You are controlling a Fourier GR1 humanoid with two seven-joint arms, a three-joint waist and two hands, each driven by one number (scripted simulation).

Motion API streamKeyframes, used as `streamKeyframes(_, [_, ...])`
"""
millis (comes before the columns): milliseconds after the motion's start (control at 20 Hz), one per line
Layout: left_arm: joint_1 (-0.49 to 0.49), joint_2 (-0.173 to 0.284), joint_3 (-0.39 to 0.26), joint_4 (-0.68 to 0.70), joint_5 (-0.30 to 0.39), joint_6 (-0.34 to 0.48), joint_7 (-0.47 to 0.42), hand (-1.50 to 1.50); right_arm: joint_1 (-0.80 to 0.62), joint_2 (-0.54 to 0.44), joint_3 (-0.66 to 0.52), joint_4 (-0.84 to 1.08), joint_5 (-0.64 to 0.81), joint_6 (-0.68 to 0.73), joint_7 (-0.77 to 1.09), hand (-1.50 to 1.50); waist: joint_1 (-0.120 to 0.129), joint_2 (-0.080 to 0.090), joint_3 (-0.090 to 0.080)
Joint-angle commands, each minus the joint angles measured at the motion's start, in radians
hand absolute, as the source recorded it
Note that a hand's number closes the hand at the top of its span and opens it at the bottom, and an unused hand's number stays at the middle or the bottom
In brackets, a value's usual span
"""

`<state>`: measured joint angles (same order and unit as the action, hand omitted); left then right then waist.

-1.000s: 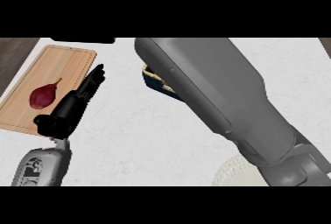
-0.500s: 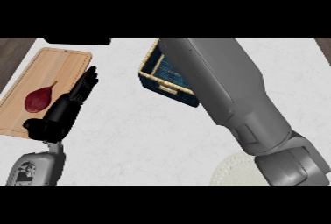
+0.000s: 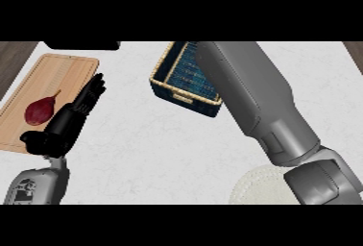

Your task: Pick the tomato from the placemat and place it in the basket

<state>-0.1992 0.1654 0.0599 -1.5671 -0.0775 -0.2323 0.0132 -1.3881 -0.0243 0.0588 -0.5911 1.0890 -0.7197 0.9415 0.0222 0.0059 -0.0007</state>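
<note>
Over the basket [image 3: 186, 77] the right forearm has swung aside, baring more of it, the right hand and tomato hidden, perhaps placed, while the left hand [image 3: 71, 120] rests released beside the cutting board [image 3: 60, 72].

counter [image 3: 142, 158]: white marbled top (evenly lit) | wood floor [image 3: 14, 53]: far-left corner

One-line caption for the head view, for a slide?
Right forearm stretches over the basket, its hand hidden; open left hand rests beside a dark red fruit on the wooden board.
</note>
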Motion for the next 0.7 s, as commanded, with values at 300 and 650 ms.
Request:
streamKeyframes(300, [-0.002, 0.025, 0.022, -0.033, 0.028, -0.030, 0.037, 0.00, 0.037, -0.039, -0.090, 0.044, -0.010, -0.182, -0.105, -1.50, -0.002, 0.000, 0.001])
streamKeyframes(650, [0.043, -0.001, 0.006, -0.060, 0.012, -0.010, 0.025, 0.00, 0.015, -0.052, -0.128, -0.006, -0.082, -0.174, -0.234, -1.50, -0.006, -0.004, 0.001])
